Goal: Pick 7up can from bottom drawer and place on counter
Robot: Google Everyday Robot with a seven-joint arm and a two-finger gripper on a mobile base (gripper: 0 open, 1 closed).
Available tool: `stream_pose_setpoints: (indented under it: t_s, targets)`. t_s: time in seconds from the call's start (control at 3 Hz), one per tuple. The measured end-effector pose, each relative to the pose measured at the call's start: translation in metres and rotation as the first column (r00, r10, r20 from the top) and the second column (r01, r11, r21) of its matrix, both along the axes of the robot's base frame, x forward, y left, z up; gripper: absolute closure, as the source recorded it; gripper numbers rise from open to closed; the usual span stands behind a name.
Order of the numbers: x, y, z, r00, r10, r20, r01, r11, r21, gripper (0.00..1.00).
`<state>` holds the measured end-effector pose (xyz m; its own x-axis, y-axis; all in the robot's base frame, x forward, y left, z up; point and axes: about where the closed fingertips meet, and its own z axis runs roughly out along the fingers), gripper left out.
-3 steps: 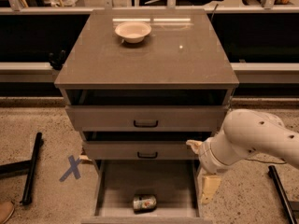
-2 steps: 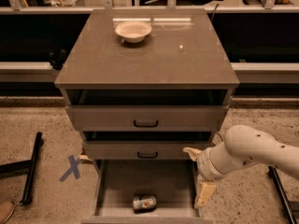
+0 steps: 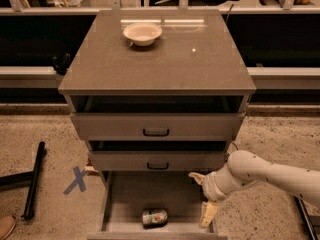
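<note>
The 7up can lies on its side near the front of the open bottom drawer, silver and green with a red spot. My gripper hangs over the drawer's right side, to the right of the can and a little above it. Its two tan fingers are spread apart and hold nothing. One fingertip points left over the drawer, the other points down by the drawer's right wall. The white arm reaches in from the right. The counter is the cabinet's glossy grey-brown top.
A white bowl sits at the back of the counter. The two upper drawers stand slightly open with black handles. A blue X mark and a black bar lie on the speckled floor at the left.
The arm has moved down and a little left, bringing the gripper lower over the drawer's right side and closer to the can. The can has not moved.
</note>
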<state>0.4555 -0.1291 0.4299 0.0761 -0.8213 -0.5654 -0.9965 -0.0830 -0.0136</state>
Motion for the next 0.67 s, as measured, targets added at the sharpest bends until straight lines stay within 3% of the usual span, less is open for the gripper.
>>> stream_pose_setpoints:
  t_s: [0.67]
  targets:
    - [0.0028,-0.0001,-0.0099,1.0,0.009,-0.003,-0.009,1.0,0.017,0.0]
